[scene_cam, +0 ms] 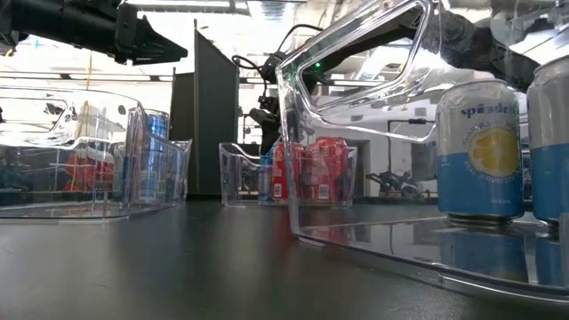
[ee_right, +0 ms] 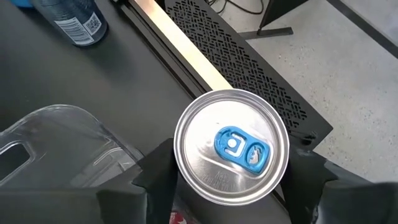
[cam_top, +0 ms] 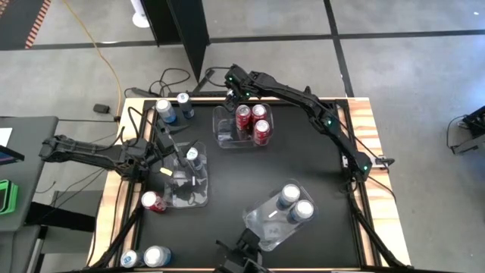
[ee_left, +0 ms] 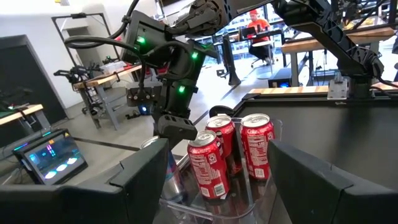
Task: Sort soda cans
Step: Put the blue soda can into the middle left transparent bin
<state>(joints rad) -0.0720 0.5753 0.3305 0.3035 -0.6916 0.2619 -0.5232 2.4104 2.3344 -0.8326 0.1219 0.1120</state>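
Two right gripper (ee_right: 227, 177) fingers flank a blue-tabbed can (ee_right: 231, 147); contact unclear.

Glossy metal soda cans (ee_left: 208, 163), clear glossy plastic bins (scene_cam: 356, 124), matt black table (cam_top: 318, 174).

Four cans (cam_top: 251, 121) in far bin (cam_top: 227, 136), two cans (cam_top: 295, 205) in near-right bin (cam_top: 265, 227)

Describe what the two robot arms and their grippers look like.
Both arms are dark, nearly black, built of slim jointed links. The right arm carries small glowing green lights at its joints, and dark cables trail off behind it. The left arm is the same dark build. The left gripper has broad, flat, matte black fingers.
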